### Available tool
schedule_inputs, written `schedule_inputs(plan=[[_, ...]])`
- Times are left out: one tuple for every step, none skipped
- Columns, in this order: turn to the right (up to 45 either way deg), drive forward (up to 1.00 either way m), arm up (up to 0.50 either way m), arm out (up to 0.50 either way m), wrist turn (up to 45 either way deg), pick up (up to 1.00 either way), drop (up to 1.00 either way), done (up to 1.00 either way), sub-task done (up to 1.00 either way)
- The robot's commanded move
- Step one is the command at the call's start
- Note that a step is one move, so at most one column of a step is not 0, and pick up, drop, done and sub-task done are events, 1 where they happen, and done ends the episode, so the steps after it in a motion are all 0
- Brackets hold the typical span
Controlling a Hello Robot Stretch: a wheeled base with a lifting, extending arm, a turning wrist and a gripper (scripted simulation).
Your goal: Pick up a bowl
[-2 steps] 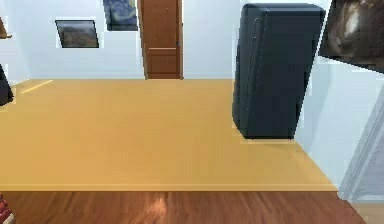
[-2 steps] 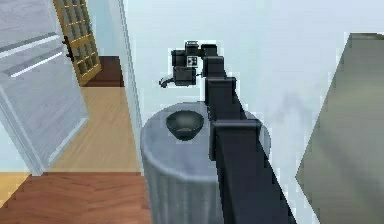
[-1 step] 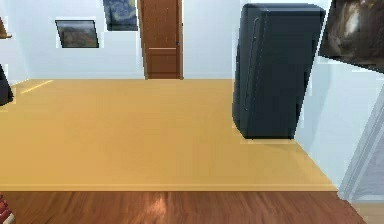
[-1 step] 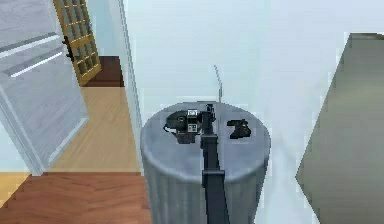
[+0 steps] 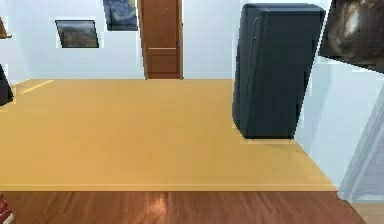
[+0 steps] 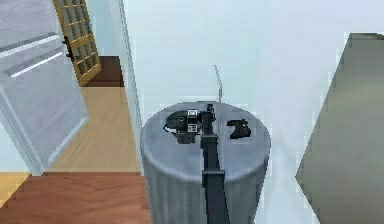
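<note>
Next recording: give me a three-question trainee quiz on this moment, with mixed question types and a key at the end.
1. True or false: a bowl lies on the yellow floor in the forward view.
2. In the arm side view, what stands behind the tool? A) a sofa B) a grey round bin C) a bed
3. Fill in: in the forward view, the dark tall cabinet stands to the ___ of the brown door.
Key: 1 false; 2 B; 3 right.
</note>
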Motion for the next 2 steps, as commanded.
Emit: schedule_inputs(plan=[[0.0,0.00,0.10,0.00,0.0,0.00,0.00,0.00,0.00],[0.0,0.00,0.00,0.00,0.0,0.00,0.00,1.00,0.00]])
